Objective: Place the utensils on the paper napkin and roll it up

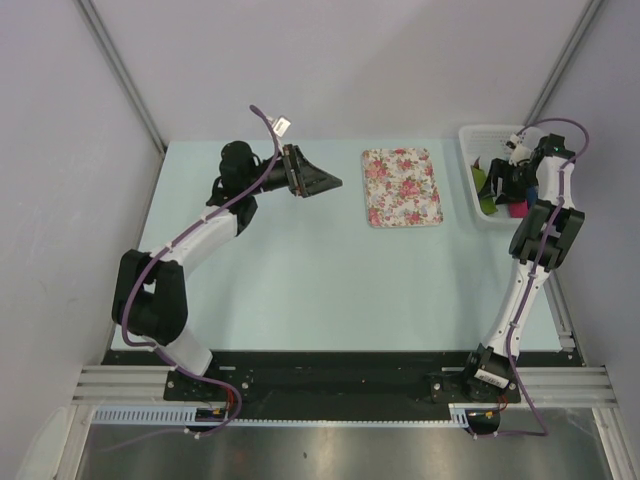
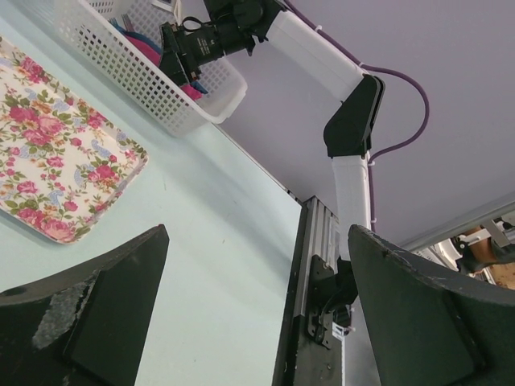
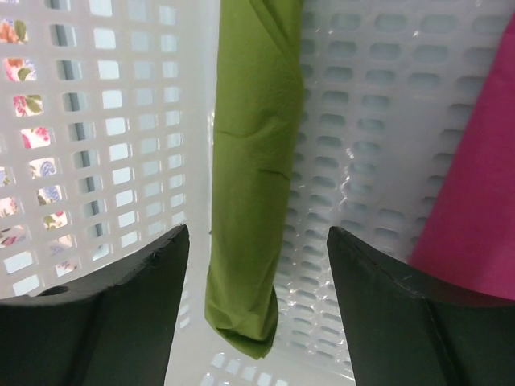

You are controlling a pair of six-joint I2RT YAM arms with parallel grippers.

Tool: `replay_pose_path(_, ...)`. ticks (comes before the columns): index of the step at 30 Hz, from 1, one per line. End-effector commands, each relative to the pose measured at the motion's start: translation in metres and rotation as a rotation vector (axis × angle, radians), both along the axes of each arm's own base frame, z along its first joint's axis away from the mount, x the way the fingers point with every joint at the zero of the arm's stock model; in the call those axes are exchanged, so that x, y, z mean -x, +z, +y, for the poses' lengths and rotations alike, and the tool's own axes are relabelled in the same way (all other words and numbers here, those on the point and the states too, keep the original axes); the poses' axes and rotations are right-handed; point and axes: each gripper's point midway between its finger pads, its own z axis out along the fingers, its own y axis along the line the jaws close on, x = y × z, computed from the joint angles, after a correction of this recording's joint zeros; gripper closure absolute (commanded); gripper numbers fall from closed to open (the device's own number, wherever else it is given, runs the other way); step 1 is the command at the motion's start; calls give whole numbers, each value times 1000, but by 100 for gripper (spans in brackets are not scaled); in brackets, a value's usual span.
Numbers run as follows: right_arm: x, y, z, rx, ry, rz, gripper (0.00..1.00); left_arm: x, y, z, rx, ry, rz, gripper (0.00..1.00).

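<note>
Jaws of the right gripper [image 3: 254, 249] stand wide apart inside the white basket [image 3: 121, 104], straddling the near end of the olive-green paper napkin [image 3: 256, 137], a bunched strip whose long axis runs straight ahead between them. The left gripper [image 1: 318, 182], also spread and empty, hovers well apart from the basket, past the floral mat [image 1: 401, 187], so the right arm is nearer.

Likely a robotics lab: plain booth walls [image 1: 330, 60], aluminium rail [image 1: 120, 382], pale-green table [image 1: 300, 280].
</note>
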Motion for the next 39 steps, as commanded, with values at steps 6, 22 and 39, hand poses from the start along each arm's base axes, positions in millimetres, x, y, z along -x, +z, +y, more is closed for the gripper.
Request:
replay_pose_path(6,-15,54,-19,113,-15,-140,26,-2,26,1,46,-9,-68,2)
replay_pose_path(22,-31,127,3,64,-4,-326,15,-15,23,9,-29,38,-75,1)
replay_pose_path(39,28,282,197,-64,142,-536,0,-72,33,161,-424,479,8,0)
